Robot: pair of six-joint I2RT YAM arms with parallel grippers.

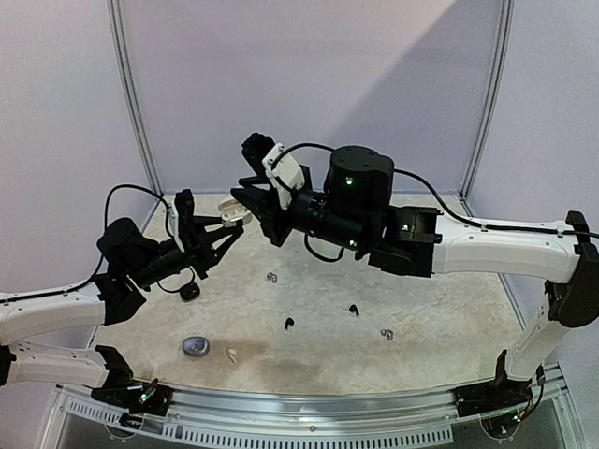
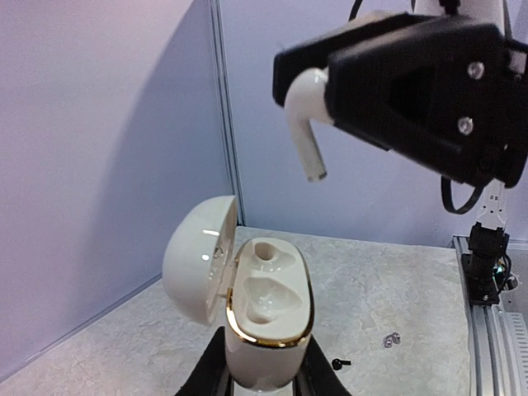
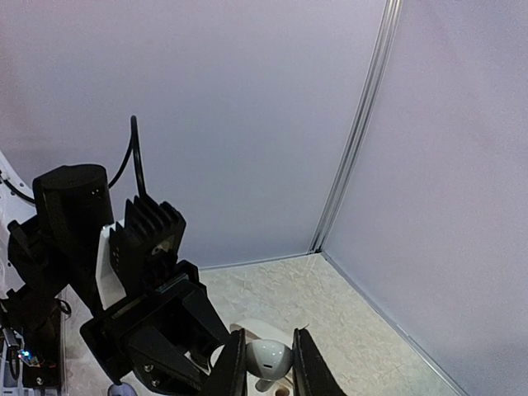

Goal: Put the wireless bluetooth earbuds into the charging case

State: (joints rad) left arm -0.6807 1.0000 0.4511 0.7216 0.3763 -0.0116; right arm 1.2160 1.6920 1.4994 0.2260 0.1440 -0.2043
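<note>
Top cam's mounted high behind both arm bases, looking down and forward over the whole counter (image 1: 393,327). Left wrist cam sits right behind the charging case (image 2: 268,305), facing the right fingers (image 2: 412,91) up close. Right wrist cam looks along its own fingers toward the back corner. Both wrist views catch the white earbud (image 2: 304,115).

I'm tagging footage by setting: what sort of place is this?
Probably a robot lab cell: plain panel walls joined by metal posts, a left arm and right arm bolted at the near edge of a table, with loose earbuds scattered on it.
</note>
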